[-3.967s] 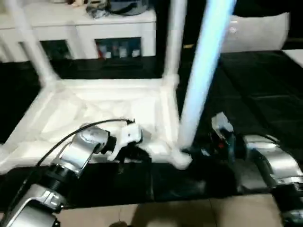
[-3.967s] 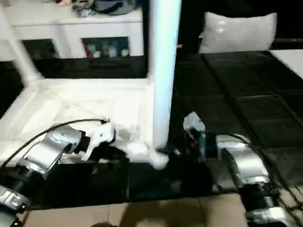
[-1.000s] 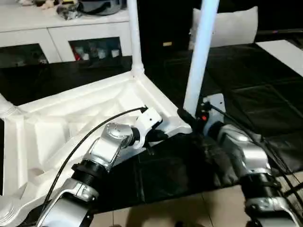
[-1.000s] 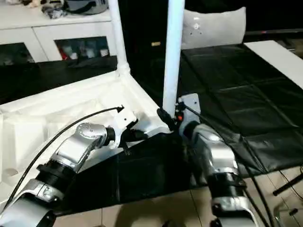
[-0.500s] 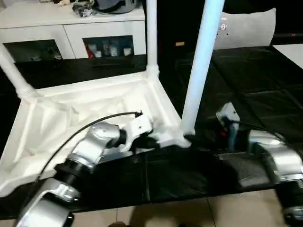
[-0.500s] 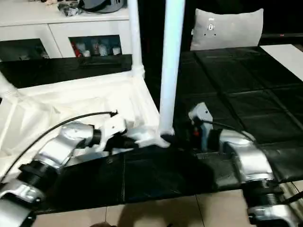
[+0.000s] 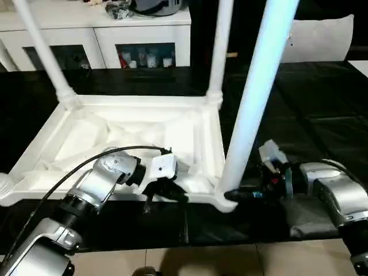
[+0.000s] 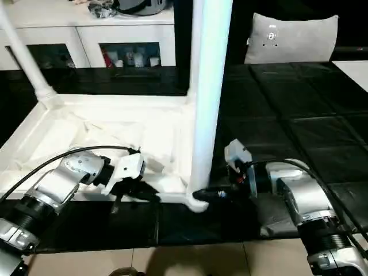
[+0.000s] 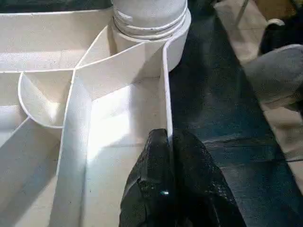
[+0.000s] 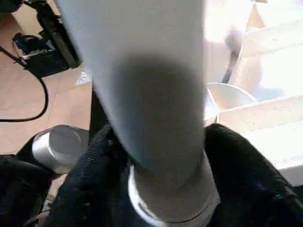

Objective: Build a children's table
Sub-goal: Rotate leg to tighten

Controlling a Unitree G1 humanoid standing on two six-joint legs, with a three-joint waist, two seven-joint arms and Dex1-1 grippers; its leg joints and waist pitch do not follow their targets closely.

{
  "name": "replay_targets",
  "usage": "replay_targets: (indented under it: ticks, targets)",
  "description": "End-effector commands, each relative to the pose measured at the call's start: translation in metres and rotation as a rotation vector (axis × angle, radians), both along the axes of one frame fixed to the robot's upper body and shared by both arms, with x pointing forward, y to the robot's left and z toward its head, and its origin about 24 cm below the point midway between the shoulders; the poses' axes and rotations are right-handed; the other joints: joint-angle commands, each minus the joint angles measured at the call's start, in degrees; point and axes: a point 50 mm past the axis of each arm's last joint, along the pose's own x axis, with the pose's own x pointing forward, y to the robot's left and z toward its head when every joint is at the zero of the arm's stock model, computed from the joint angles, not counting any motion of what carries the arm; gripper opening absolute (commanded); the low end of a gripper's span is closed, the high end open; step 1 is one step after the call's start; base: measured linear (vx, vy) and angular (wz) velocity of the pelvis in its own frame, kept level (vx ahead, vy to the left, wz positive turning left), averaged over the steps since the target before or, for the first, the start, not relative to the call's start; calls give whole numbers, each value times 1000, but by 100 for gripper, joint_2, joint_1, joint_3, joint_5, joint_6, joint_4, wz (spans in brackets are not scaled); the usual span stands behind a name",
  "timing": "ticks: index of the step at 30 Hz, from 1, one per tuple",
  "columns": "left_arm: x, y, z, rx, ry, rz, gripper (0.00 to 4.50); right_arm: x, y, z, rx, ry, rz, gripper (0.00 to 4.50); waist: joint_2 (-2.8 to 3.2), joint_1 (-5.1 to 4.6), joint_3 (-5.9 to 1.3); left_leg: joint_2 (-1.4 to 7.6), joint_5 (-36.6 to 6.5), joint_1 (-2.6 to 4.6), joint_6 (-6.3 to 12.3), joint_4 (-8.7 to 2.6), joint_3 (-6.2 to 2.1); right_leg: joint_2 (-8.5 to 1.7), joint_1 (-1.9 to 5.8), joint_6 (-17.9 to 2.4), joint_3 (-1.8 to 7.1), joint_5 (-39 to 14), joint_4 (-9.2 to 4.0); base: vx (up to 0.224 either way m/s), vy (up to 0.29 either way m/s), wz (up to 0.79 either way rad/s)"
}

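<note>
Lying upside down on the black mat (image 7: 322, 109), the white plastic tabletop (image 7: 103, 135) shows its ribbed underside to the head camera, with three legs standing up from its corner sockets: one at the far left corner (image 7: 43, 54), one at the far right corner (image 7: 220, 49), and one at the near right corner (image 7: 256, 100). A white cabinet (image 7: 98, 34) with glass doors stands beyond the mat.

The left gripper (image 9: 168, 182) pinches the thin near rim wall of the tabletop, close beside the near right socket (image 9: 149, 21); its two black fingers are drawn together with the wall between them. The right gripper (image 10: 156, 184) clasps the base of the near right leg just above the socket, one black finger (image 10: 92, 175) on either side of the tube.

The tabletop looks like a light, stiff moulded shell; its rim wall is thin and probably flexes a little, so a grip near a corner, where ribs meet the socket, should be firmest. The legs are smooth, tapered tubes, likely light but slippery and long enough to lever hard on a socket. Holding a leg low, close to the socket as the right gripper does, seems the safest purchase.
</note>
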Motion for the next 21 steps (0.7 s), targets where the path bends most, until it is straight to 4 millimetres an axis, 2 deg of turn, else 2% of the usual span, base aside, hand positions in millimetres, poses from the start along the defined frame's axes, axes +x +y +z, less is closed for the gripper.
replay_targets:
  ticks: [1,4,5,12,13,14,15,16,17,18,19,20,21]
  targets:
    - [-4,-11,10,-34,-29,-97,0,2,4,4,-6,-21,32,238,-106,-33,-405,227,-1113,45,402,-410,-22,-329,318,-1063,272,-1981,-362,0,0,0]
    - [-4,-11,9,-36,-24,-95,0,1,5,4,1,-10,42,216,-96,-38,-406,224,-1086,43,393,-408,-26,-328,316,-1032,271,-2014,-361,0,0,0]
    - [-4,-11,9,-37,-21,-87,0,0,5,3,5,-5,47,209,-115,-40,-404,228,-1090,45,395,-412,-25,-325,315,-1039,271,-2010,-362,0,0,0]
    - [-3,-13,9,-82,7,-13,0,-8,11,0,55,38,33,199,-102,-29,-412,227,-1008,46,422,-401,-19,-324,315,-1067,280,-1901,-347,0,0,0]
    - [-2,-14,9,-84,16,16,0,-6,14,-3,40,48,-21,199,-82,-32,-413,226,-1012,50,413,-406,-22,-319,315,-1073,274,-1912,-348,0,0,0]
    - [-2,-14,9,-84,19,26,0,-5,15,-4,33,50,-40,199,-93,-53,-395,222,-1039,32,394,-419,-27,-309,319,-1045,273,-1962,-354,0,0,0]
    - [0,-17,7,-81,24,76,0,1,20,-8,0,46,-138,199,-96,-54,-396,217,-1089,39,378,-420,-28,-312,320,-1021,265,-2048,-365,0,0,0]
    - [2,-20,6,-77,25,128,0,8,24,-12,-20,40,-236,199,-55,-96,-369,215,-1178,35,283,-436,-30,-305,301,-976,271,-2201,-382,0,0,0]
    - [3,-21,5,-76,24,150,0,11,26,-14,-28,38,-278,199,-73,-140,-338,178,-1412,46,169,-445,-42,-314,305,-821,234,-2712,-442,0,0,0]
    - [6,-25,4,-82,28,209,0,19,31,-17,-40,39,-394,199,-84,-160,-340,155,-1484,64,121,-441,-51,-323,309,-720,211,-2959,-479,0,0,0]
    - [9,-30,3,-88,28,257,0,25,34,-20,-44,48,-483,199,-58,-236,-330,136,-1568,69,41,-437,-66,-327,299,-580,196,-3239,-522,0,0,0]
    - [11,-34,2,-94,26,303,0,30,38,-23,-52,53,-552,198,-67,-284,-313,124,-1615,49,8,-440,-74,-322,309,-525,184,-3331,-535,0,0,0]
    - [14,-39,2,-99,28,352,0,34,42,-26,-67,54,-623,198,-59,-385,-306,109,-1776,38,-52,-448,-104,-298,317,-392,130,-3526,-561,0,0,0]
